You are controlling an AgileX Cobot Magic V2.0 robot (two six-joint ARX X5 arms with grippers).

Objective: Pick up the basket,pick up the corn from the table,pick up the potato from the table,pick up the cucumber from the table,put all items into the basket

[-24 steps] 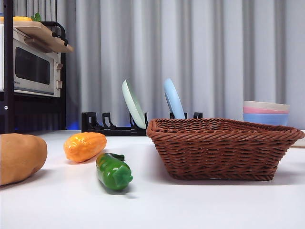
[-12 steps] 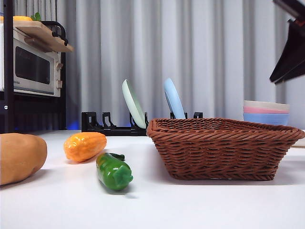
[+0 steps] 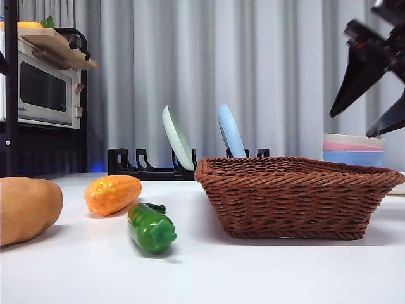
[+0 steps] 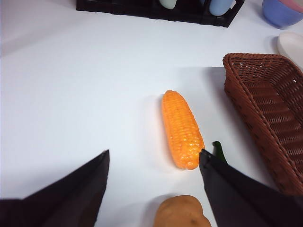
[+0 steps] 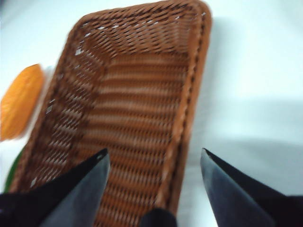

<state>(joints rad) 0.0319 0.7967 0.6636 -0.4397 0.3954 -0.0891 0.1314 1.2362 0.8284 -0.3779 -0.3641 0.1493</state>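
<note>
The brown wicker basket [image 3: 291,196] stands on the white table [image 3: 209,272] at the right. The orange corn [image 3: 112,193], the green cucumber [image 3: 150,228] and the tan potato [image 3: 25,209] lie to its left. My right gripper [image 3: 370,95] hangs open above the basket's right end. In the right wrist view its jaws [image 5: 154,151] are spread over the basket's [image 5: 137,118] inside and long rim, with the corn [image 5: 19,101] beyond. My left gripper [image 4: 154,153] is open and empty high above the corn [image 4: 182,128], with the potato [image 4: 182,213], the cucumber tip [image 4: 218,151] and the basket [image 4: 270,109] nearby.
A black dish rack [image 3: 152,166] with a green plate [image 3: 177,138] and a blue plate [image 3: 230,132] stands behind. A microwave [image 3: 41,92] sits on a shelf at the far left. Stacked bowls [image 3: 353,149] stand behind the basket's right end.
My right gripper has come into the front view at the top right and moved lower and leftward over the basket. The basket and vegetables have not moved.
</note>
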